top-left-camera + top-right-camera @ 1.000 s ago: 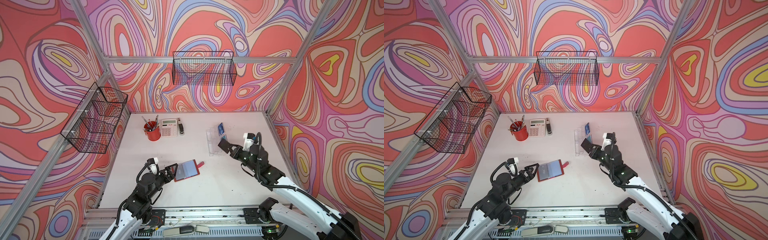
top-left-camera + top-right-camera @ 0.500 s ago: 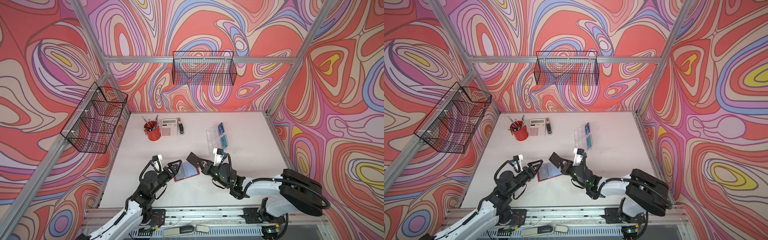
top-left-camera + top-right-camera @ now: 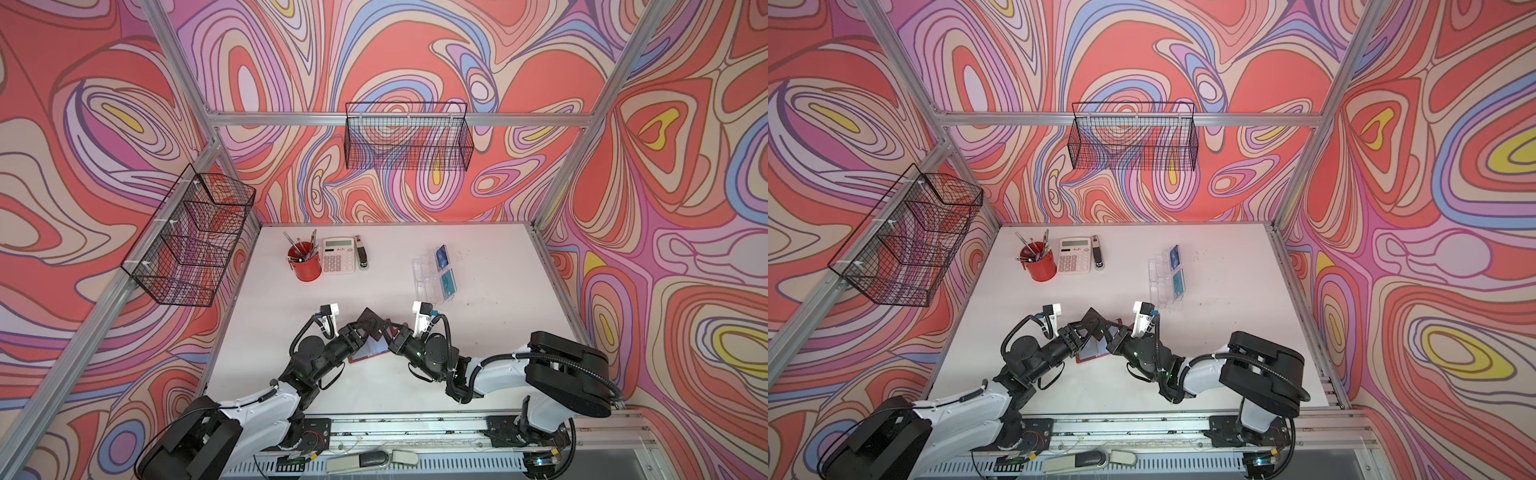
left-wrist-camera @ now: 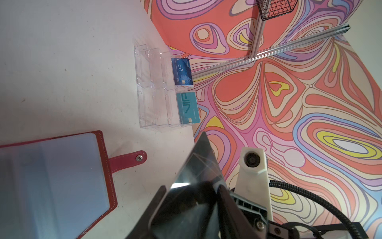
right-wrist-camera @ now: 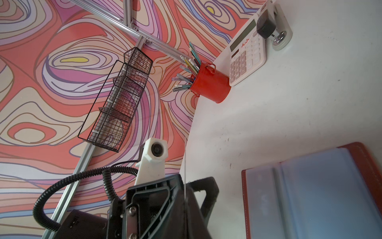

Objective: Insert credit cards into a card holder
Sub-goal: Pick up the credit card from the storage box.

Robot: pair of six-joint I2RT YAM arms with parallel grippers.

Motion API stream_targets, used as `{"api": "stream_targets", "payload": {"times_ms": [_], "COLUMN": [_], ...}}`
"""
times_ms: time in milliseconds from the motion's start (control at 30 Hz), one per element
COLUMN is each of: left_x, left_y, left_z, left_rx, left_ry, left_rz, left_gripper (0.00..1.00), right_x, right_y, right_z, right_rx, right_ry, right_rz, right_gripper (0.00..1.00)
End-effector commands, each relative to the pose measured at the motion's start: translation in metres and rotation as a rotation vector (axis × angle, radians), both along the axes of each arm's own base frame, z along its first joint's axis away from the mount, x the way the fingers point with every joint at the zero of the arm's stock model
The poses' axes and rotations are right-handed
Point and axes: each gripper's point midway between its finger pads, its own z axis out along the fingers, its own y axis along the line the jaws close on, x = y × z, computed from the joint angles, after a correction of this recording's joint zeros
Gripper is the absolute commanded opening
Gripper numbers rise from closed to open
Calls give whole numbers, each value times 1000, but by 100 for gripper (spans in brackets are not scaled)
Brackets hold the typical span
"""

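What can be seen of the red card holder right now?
The card holder is a red leather-look wallet with pale stitching along its edges, lying open and flat on the white table. Greyish-blue clear sleeves cover its inside; their contents cannot be told. Its snap-button tab, with a metal stud, lies stretched out sideways on the table.

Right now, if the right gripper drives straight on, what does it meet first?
Probably the left gripper: it faces the right gripper head-on, jaws around the dark card above the card holder. Depth unclear.
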Motion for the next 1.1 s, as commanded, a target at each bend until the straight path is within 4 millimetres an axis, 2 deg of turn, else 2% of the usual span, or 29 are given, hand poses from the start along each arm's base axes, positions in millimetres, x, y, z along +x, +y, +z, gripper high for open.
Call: {"api": "stream_targets", "payload": {"times_ms": [0, 167, 200, 300, 333, 500, 667, 800, 1067], "left_x": [-1, 0, 0, -1, -2, -9, -18, -26, -30], "left_y": [-6, -3, -3, -5, -6, -3, -10, -17, -23], "left_z": [29, 25, 23, 22, 25, 31, 48, 59, 66], "left_rx": [-58, -7, 17, 95, 120, 210, 199, 178, 157], "left_ry": [-86, -80, -68, -56, -60, -54, -87, -112, -133], "left_rz": [-28, -10, -11, -32, -41, -61, -127, -189, -232], "left_gripper": [23, 0, 0, 0, 0, 0, 0, 0, 0], "right_x": [-4, -5, -5, -7, -8, -9, -15, -12, -17], "right_y": [7, 8, 9, 8, 8, 9, 8, -1, 1], "right_z": [17, 11, 10, 10, 13, 18, 39, 52, 62], "right_rx": [88, 56, 43, 2, -17, -146, -140, -76, -97], "right_ry": [-2, 14, 16, -2, -19, -46, -118, -148, -198], "right_rz": [19, 18, 19, 31, 39, 70, 141, 192, 243], "right_gripper": [0, 0, 3, 24, 28, 24, 24, 24, 24]}}
